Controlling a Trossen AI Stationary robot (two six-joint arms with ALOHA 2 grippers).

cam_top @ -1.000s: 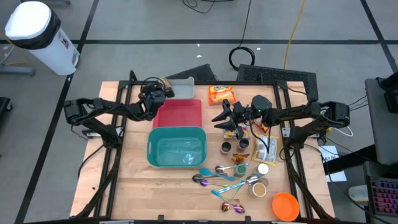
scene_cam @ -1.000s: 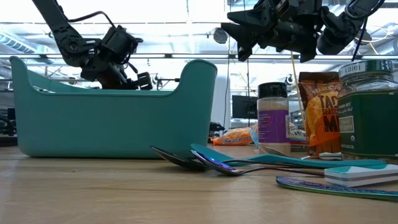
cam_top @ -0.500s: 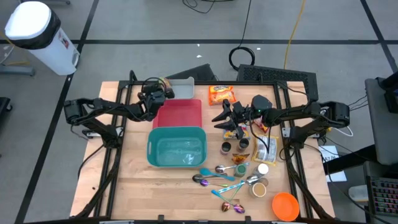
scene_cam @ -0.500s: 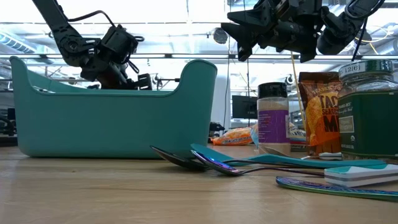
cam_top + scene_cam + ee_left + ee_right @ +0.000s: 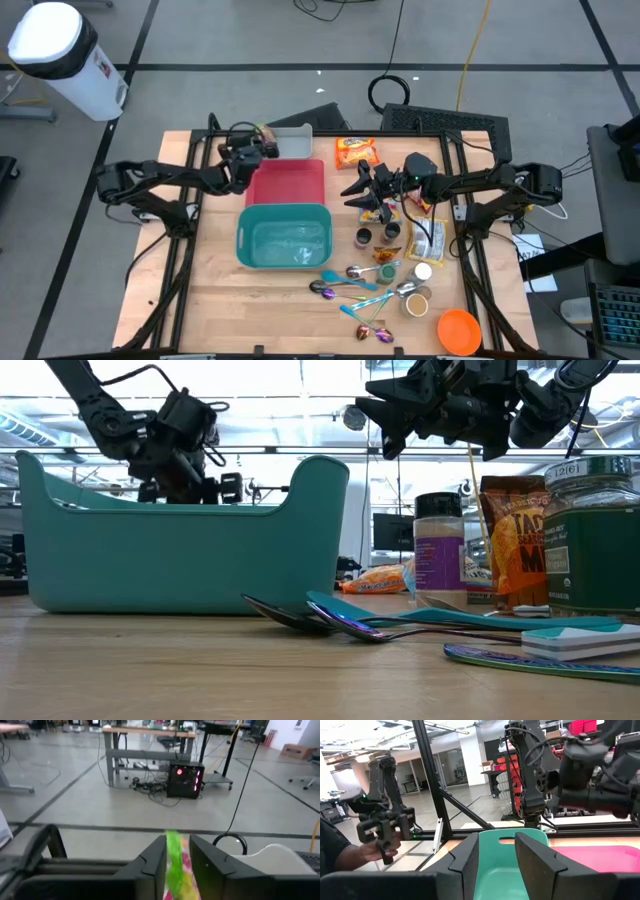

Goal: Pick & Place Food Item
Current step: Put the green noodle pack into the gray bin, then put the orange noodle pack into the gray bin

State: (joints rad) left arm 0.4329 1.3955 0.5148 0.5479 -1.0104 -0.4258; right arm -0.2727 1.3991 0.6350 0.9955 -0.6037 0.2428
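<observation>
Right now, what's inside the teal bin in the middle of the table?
From above, the teal bin shows only its bare floor; nothing lies in it. In the low view its near wall hides the inside, and the pink bin behind it is hidden too.

I see a light wooden table (image 5: 215,300) carrying a teal plastic bin (image 5: 284,237), a pink tray (image 5: 290,182), a grey tray (image 5: 293,142), an orange snack bag (image 5: 355,151), an orange bowl (image 5: 459,330), scattered spoons (image 5: 350,290) and several jars (image 5: 387,272).
</observation>
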